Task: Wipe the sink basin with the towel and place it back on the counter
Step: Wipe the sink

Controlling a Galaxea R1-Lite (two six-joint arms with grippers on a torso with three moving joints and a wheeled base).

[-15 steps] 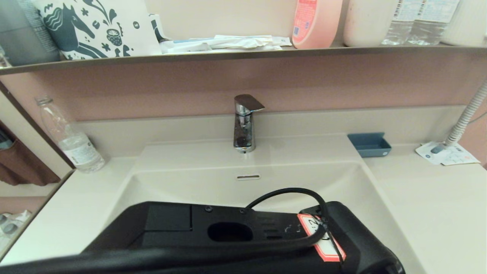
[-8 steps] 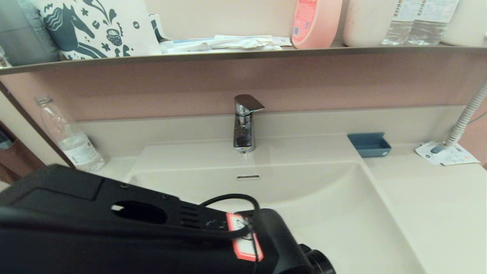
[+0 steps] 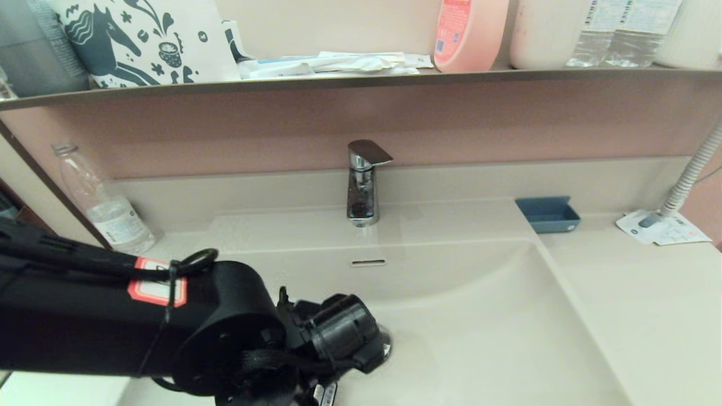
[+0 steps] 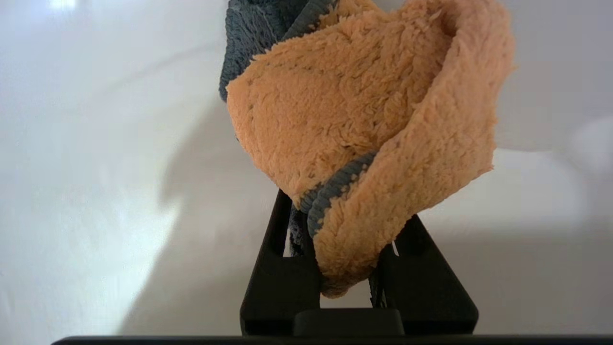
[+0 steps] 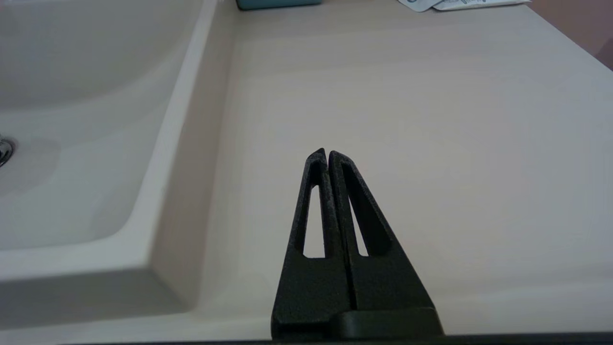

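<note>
The glossy off-white sink basin (image 3: 479, 316) fills the middle of the head view, with its chrome faucet (image 3: 361, 180) at the back and the drain plug (image 3: 386, 343) half hidden by my left wrist (image 3: 338, 330). My left arm reaches in from the left, low in the basin's front left part. In the left wrist view my left gripper (image 4: 341, 215) is shut on the orange fluffy towel (image 4: 364, 110), grey-edged, bunched against the white basin surface. My right gripper (image 5: 327, 152) is shut and empty over the counter (image 5: 431, 120) right of the basin; it is out of the head view.
A blue tray (image 3: 547, 214) sits at the basin's back right corner, with papers (image 3: 663, 228) and a ribbed hose (image 3: 691, 175) further right. A clear bottle (image 3: 104, 203) stands on the left counter. The shelf (image 3: 361, 82) above carries bottles and a bag.
My left arm has swept leftward across the basin, from its front middle to its front left, uncovering the right half of the basin. The right arm has not visibly moved.
</note>
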